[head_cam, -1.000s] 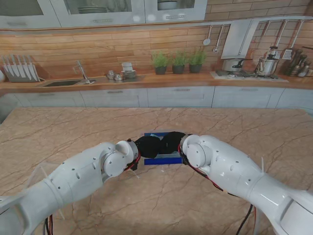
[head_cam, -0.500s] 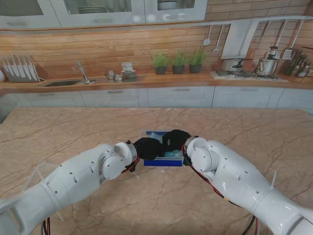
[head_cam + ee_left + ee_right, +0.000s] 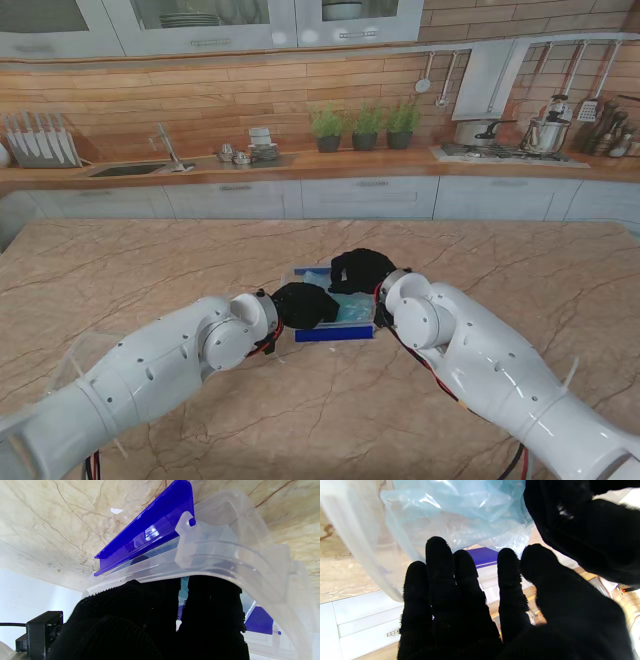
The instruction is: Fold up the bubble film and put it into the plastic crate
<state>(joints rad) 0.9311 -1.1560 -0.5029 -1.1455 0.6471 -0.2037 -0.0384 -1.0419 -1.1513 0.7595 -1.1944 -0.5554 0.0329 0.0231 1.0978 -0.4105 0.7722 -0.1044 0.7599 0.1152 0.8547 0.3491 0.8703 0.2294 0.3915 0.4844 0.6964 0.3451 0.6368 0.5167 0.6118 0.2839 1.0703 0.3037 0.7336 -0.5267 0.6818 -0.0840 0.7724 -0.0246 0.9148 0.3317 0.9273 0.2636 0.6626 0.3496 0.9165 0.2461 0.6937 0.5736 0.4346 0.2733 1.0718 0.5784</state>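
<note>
- bubble film bunched pale blue, sitting inside the plastic crate; placing step looks near done
- left hand over the crate's near rim, grip state can't tell
- right hand above the film, fingers spread, holding nothing
- next: lift both hands clear of the tabletop without snagging film

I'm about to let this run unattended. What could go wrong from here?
1. The bubble film looks crumpled in the crate; it may spring up as the hands withdraw.
2. The left hand sits at the crate's rim and could drag the light crate.
3. The right hand hangs spread right over the film and could snag it.
</note>
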